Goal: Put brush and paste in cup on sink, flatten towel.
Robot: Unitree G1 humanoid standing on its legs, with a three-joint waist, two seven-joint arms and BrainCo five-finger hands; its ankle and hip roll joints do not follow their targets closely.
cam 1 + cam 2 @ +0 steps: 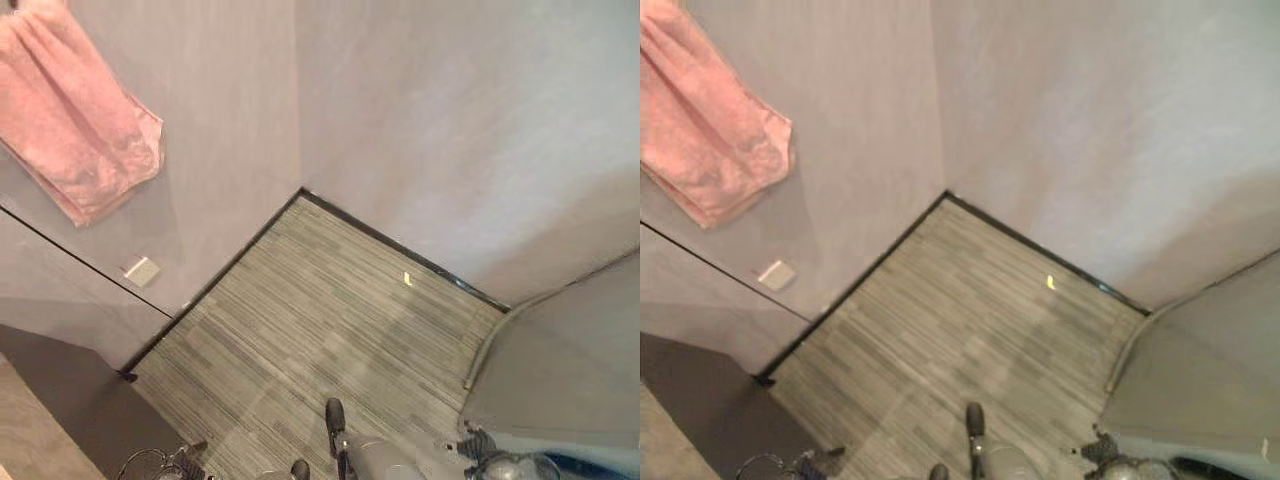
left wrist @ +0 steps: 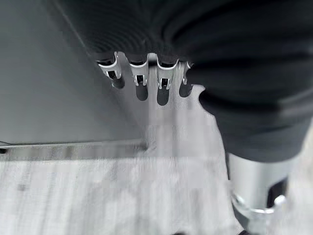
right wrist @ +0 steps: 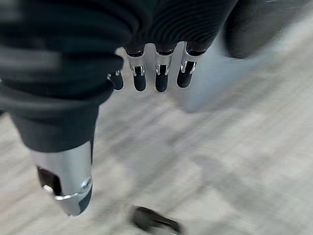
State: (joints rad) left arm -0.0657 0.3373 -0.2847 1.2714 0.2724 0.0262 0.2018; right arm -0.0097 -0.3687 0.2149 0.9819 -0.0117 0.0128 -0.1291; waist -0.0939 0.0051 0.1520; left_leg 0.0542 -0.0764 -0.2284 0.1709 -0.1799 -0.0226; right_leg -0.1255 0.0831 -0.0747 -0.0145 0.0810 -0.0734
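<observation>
No readable text, labels or numbers anywhere.

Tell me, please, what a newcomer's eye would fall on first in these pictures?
The pink towel stands out first, hanging bunched and creased high on the grey wall at the robot's left. Below it lies striped grey carpet, running into the room's corner. Both the left hand and the right hand hang over the floor, fingers relaxed, holding nothing.

From my right wrist camera I see my right hand (image 3: 146, 68) hanging empty over the grey striped carpet (image 3: 230, 161), fingers (image 3: 161, 78) straight at twelve o'clock and thumb (image 3: 66, 181) apart at seven o'clock. A small dark part of my own base shows at six o'clock.
</observation>
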